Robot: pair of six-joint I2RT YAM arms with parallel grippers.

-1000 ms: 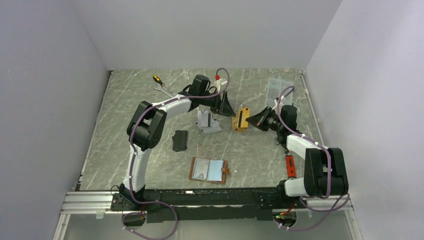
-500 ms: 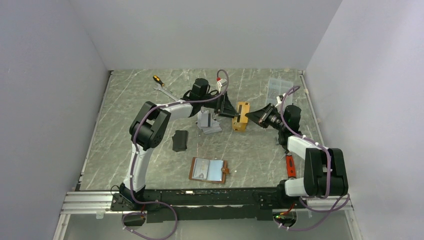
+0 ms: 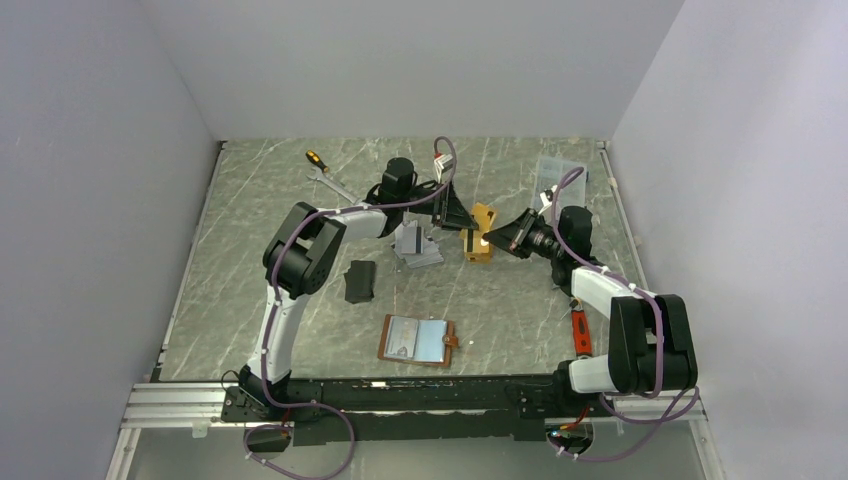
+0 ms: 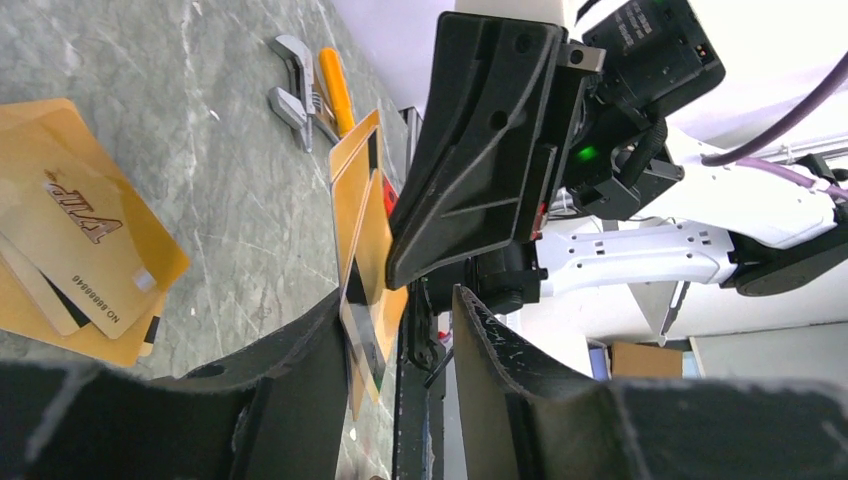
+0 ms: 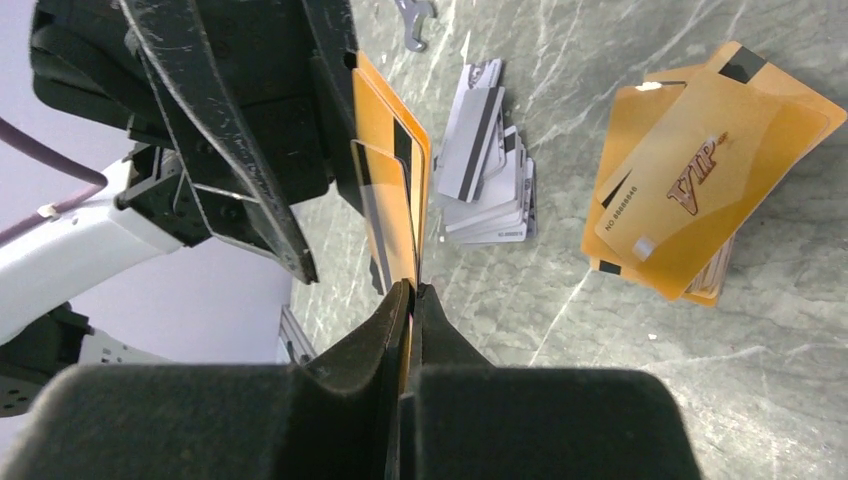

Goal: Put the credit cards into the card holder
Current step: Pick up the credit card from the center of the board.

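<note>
While the right gripper (image 5: 411, 292) pinches thin gold-orange plastic credit cards (image 5: 388, 200) up on edge in the air, the left gripper (image 4: 398, 298) has its fingers spread apart around them. The unfolded tan-brown leather card holder (image 3: 418, 340) lies at 7 o'clock from the cards, its long side running 9 to 3 o'clock.

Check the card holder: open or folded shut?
Open. In the top view the card holder lies spread flat, both pale inner sleeves facing up, its snap tab sticking out to the right.
</note>
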